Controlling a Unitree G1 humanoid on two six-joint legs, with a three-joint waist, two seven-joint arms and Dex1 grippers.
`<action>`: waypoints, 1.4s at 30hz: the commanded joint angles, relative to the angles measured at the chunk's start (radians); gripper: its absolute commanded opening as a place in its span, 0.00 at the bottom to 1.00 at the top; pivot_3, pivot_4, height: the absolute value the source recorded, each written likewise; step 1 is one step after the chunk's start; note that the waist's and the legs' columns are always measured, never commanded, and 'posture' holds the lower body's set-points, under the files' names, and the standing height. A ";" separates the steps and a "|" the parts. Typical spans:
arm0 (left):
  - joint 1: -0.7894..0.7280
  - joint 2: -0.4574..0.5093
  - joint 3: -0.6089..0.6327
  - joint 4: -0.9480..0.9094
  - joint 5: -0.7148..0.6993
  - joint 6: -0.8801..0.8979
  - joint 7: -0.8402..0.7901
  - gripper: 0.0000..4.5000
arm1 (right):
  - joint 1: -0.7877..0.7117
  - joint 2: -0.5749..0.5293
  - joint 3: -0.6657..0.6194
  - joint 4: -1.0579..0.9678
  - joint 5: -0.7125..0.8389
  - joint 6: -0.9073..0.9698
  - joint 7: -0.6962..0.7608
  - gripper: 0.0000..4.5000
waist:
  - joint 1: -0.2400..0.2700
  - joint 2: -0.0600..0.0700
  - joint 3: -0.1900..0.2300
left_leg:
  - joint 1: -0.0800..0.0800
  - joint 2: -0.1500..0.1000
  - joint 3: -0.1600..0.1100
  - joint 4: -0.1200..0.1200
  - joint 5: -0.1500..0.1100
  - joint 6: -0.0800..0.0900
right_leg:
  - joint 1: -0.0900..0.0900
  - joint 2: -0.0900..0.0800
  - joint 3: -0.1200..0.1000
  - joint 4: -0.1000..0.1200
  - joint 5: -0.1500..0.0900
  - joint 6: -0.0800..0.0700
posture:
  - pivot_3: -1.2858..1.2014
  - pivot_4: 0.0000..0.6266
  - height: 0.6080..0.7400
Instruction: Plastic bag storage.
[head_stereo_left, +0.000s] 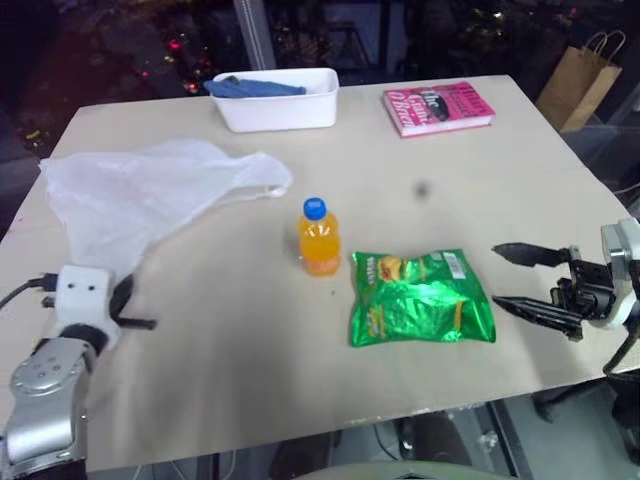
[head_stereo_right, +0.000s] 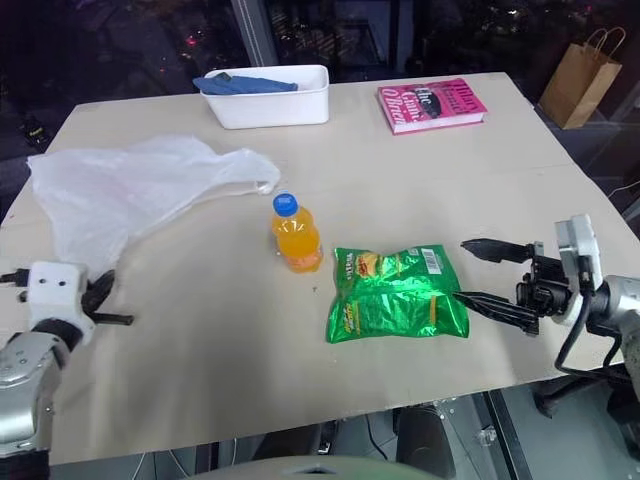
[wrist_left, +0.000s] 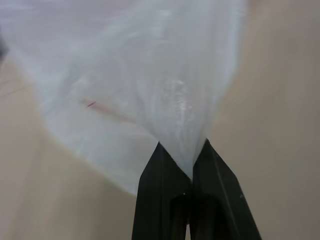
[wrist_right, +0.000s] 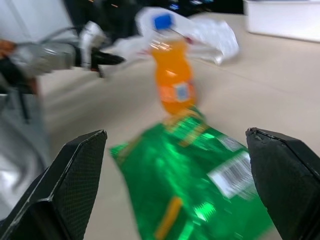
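Jaws: my left gripper (wrist_left: 182, 167) is pinched on the near corner of the plastic bag (head_stereo_left: 150, 195), which lies spread at the table's (head_stereo_left: 250, 350) left side, ready to gather. My right gripper (head_stereo_left: 530, 280) hangs wide, empty, beside the snack packet (head_stereo_left: 420, 297).

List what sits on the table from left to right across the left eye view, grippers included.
left gripper, shut on the plastic bag → orange juice bottle → green snack packet → right gripper, open.
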 joint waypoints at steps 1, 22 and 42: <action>-0.018 -0.026 -0.081 -0.210 -0.118 0.079 -0.058 0.01 | -0.038 0.007 0.021 0.027 -0.048 0.049 -0.113 1.00 | -0.001 0.000 0.000 | 0.000 0.000 0.000 0.000 0.000 0.000 | 0.000 0.000 0.000 0.000 0.000 0.000 | 0.52 0.24 1.00; 0.069 -0.099 0.042 -0.374 -0.532 0.224 -0.149 0.01 | -0.158 0.126 0.225 0.010 0.118 0.593 -0.364 1.00 | -0.003 0.001 0.001 | 0.000 0.001 0.001 0.000 0.000 0.000 | -0.001 0.002 0.001 0.000 0.000 0.000 | 0.52 0.24 1.00; 0.194 -0.111 0.117 -0.368 -0.857 0.254 -0.205 0.01 | -0.621 0.284 0.470 0.203 -0.345 0.015 -0.269 1.00 | -0.030 0.001 0.001 | 0.000 0.001 0.001 0.000 0.002 -0.005 | -0.001 0.004 0.002 0.000 0.000 -0.001 | 0.52 0.24 1.00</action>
